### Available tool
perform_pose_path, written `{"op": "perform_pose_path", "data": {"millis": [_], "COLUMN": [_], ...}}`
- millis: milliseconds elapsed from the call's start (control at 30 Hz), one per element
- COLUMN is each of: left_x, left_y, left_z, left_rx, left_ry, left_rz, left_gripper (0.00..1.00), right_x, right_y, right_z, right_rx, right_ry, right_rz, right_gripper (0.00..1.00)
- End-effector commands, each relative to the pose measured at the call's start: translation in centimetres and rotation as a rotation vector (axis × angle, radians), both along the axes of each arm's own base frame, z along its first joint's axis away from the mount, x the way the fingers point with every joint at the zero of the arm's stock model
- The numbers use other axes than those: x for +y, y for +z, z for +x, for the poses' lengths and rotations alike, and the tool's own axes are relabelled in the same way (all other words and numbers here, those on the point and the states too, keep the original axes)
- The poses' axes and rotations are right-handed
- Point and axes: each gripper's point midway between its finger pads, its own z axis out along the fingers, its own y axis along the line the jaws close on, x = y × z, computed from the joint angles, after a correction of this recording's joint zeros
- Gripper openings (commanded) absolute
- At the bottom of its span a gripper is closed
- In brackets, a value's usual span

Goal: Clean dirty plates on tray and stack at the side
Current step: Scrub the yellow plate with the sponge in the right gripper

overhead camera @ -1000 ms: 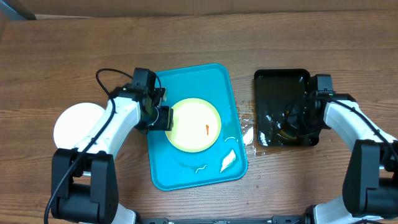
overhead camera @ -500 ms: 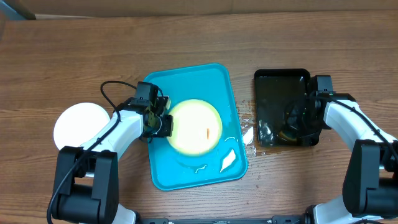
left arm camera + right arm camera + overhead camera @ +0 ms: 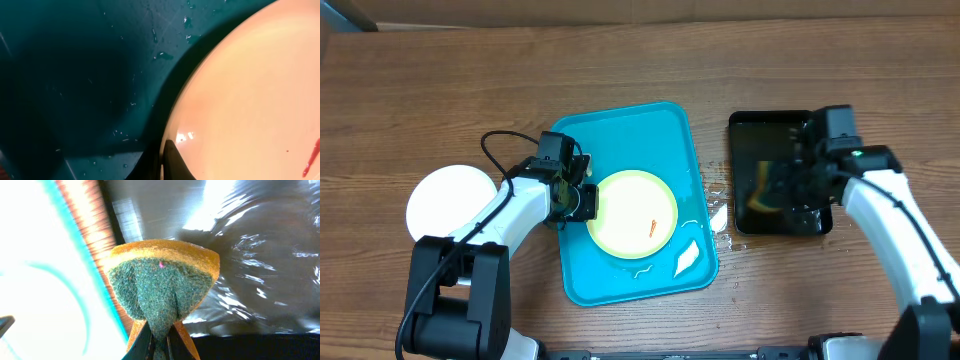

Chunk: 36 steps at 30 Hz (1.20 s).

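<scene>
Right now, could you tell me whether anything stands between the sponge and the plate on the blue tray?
Nothing visible does. Between the sponge and the plate lie only the wall of the black tray, a wet strip of table and the low rim of the blue tray. The left tool holds the plate's left edge.

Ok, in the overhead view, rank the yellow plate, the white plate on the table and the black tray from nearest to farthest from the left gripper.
1. The yellow plate, on the turquoise tray, its left rim right at the left gripper.
2. The white plate, on the bare table further left.
3. The black tray, far right, beyond the turquoise tray.
</scene>
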Motion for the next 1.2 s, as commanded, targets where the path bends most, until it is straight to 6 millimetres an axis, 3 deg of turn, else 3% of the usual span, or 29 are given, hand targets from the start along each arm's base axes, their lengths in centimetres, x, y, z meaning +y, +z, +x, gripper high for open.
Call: {"op": "perform_pose_path", "data": {"millis": [0,133,400,700,867,1033,1167], "left_x": [0.7,0.6,0.4,0.2,0.3,0.6,1.2], "left_y": [-0.8,-0.8,-0.9,-0.8,-0.8,-0.9,-1.0], "left_z": [-1.2,-1.3,-2.4,-2.5,-2.5,-2.5,-2.6], "left_rx": [0.057,0.064,0.132,0.151,0.152,0.151,0.149], "left_ry": [0.084,0.083,0.179,0.238,0.247,0.252,0.260], "left_rz": [0.028,0.021,0.000,-0.018,-0.016,-0.001,0.035], "left_gripper": [0.04,0.04,0.04,0.04,0.04,0.04,0.04], "right_x": [6.4,12.0,19.2,24.2,22.5,17.1,14.8], "right_y": [2.1,2.1,-0.5,-6.6,-9.3,-11.0,-11.3], "right_z": [-1.2,-2.5,-2.8,-2.9,-3.1,-3.1,-3.1], "right_rx": [-0.047,-0.077,-0.150,-0.092,-0.053,0.007,0.048], "right_ry": [0.196,0.313,0.298,0.279,0.253,0.055,0.020], "right_rz": [0.108,0.120,0.045,0.086,-0.020,-0.230,-0.284], "right_gripper": [0.04,0.04,0.04,0.04,0.04,0.04,0.04]}}
